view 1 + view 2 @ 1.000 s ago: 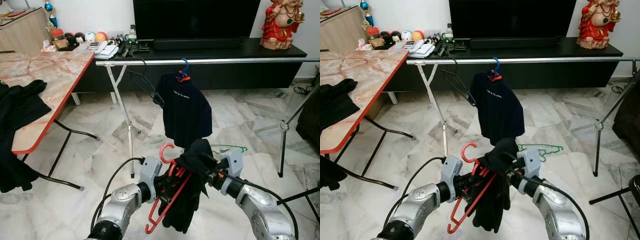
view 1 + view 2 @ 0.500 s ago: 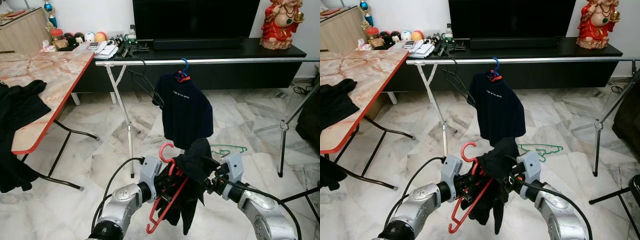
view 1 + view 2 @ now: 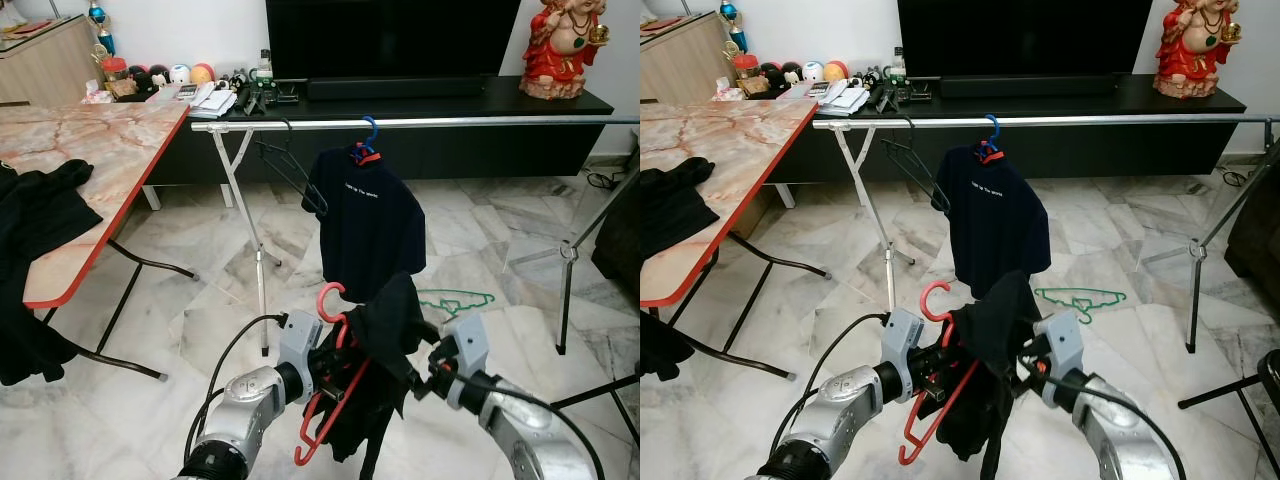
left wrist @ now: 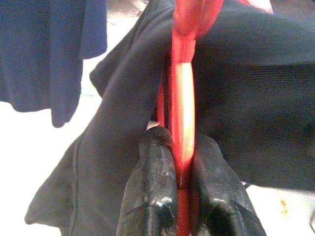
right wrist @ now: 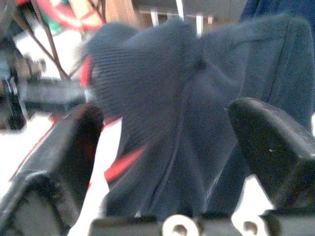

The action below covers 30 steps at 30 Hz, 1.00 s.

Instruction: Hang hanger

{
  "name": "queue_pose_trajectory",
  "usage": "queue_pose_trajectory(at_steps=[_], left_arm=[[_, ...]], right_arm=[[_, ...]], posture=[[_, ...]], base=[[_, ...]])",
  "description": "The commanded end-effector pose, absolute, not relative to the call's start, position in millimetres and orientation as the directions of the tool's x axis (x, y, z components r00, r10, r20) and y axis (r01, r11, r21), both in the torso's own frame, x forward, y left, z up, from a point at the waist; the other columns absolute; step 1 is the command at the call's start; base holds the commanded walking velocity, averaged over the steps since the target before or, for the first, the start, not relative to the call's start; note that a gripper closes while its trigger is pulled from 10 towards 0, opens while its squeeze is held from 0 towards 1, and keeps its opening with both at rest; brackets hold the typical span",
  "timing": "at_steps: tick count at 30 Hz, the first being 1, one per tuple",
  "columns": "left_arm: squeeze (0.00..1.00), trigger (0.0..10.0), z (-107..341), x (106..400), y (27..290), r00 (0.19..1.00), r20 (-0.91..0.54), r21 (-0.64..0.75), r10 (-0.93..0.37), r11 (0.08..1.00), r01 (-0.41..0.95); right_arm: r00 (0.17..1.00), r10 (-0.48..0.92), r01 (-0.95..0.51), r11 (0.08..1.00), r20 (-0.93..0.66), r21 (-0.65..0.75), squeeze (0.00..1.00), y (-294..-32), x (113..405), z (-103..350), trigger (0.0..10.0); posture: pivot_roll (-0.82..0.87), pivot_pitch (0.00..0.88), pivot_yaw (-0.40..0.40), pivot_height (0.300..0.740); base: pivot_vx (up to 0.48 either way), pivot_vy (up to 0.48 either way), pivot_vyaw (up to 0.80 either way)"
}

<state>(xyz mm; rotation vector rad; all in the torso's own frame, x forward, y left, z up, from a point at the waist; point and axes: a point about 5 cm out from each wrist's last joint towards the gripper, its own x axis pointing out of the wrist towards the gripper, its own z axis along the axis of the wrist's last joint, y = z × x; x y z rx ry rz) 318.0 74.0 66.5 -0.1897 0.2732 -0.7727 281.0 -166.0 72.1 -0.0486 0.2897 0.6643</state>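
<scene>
Left gripper [image 4: 183,182] clamped on red plastic hanger [image 3: 335,385], held low in front of the silver clothes rail [image 3: 420,122]. Dark garment [image 3: 375,370] draped over hanger. Right gripper [image 5: 170,147] fingers spread apart, just beside the garment, gripping nothing
</scene>
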Motion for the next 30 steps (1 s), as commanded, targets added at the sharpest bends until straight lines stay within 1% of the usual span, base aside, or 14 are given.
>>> queue_pose_trajectory(at_steps=[1,6,12,17,19,20,21,23,24,28,29,30], left_arm=[[0.0,10.0,77,324,74,0.703,-0.119,-0.251,-0.701,0.707,0.662],[0.0,10.0,77,324,75,0.707,-0.117,-0.248,-0.697,0.71,0.659],[0.0,10.0,80,326,75,0.715,-0.095,-0.265,-0.693,0.71,0.653],[0.0,10.0,76,324,78,0.7,-0.116,-0.247,-0.705,0.703,0.667],[0.0,10.0,71,320,78,0.678,-0.142,-0.228,-0.721,0.69,0.687],[0.0,10.0,71,320,78,0.678,-0.142,-0.228,-0.721,0.69,0.687],[0.0,10.0,67,316,79,0.65,-0.169,-0.216,-0.741,0.672,0.709],[0.0,10.0,61,313,80,0.622,-0.2,-0.199,-0.757,0.653,0.731],[0.0,10.0,60,311,80,0.613,-0.209,-0.195,-0.762,0.647,0.738],[0.0,10.0,56,308,81,0.594,-0.226,-0.202,-0.772,0.634,0.747],[0.0,10.0,56,308,81,0.594,-0.226,-0.202,-0.772,0.634,0.747],[0.0,10.0,55,307,81,0.578,-0.229,-0.208,-0.783,0.619,0.757]], right_arm=[[0.75,0.548,-0.594,0.804,-0.371,-0.014,0.0,-174,276,59,10.0],[0.763,0.516,-0.57,0.821,-0.39,-0.029,0.0,-177,275,54,10.0],[0.74,0.555,-0.605,0.796,-0.38,-0.015,0.0,-173,269,56,10.0],[0.77,0.521,-0.576,0.816,-0.37,-0.05,0.0,-188,265,63,10.0],[0.808,0.493,-0.537,0.842,-0.322,-0.059,0.0,-202,267,77,10.0],[0.808,0.493,-0.537,0.842,-0.322,-0.059,0.0,-202,267,77,10.0],[0.84,0.472,-0.506,0.86,-0.268,-0.068,0.0,-216,270,96,10.0],[0.853,0.466,-0.496,0.863,-0.235,-0.091,0.0,-226,273,113,10.0],[0.854,0.466,-0.497,0.862,-0.23,-0.1,0.0,-228,274,117,10.0],[0.813,0.545,-0.579,0.793,-0.203,-0.19,0.0,-232,276,149,10.0],[0.813,0.545,-0.579,0.793,-0.203,-0.19,0.0,-232,276,149,10.0],[0.798,0.568,-0.602,0.768,-0.202,-0.219,0.0,-234,278,157,10.0]], posture=[[-0.04,0.072,-0.005,0.74],[-0.04,0.072,-0.004,0.74],[-0.05,0.073,-0.005,0.74],[-0.05,0.073,-0.006,0.74],[-0.05,0.075,-0.005,0.74],[-0.05,0.075,-0.005,0.74],[-0.06,0.075,-0.004,0.74],[-0.06,0.075,-0.003,0.74],[-0.07,0.074,-0.004,0.74],[-0.07,0.075,-0.006,0.74],[-0.07,0.075,-0.006,0.74],[-0.07,0.076,-0.005,0.74]], base=[[0.0,0.0,0.0],[0.0,0.0,0.0],[0.0,0.0,0.0],[0.0,0.0,0.0],[0.0,0.0,0.0],[0.0,0.0,0.0],[0.0,0.0,0.0],[0.0,0.0,0.0],[0.0,0.0,0.0],[0.0,0.0,0.0],[0.0,0.0,0.0],[0.0,0.0,0.0]])
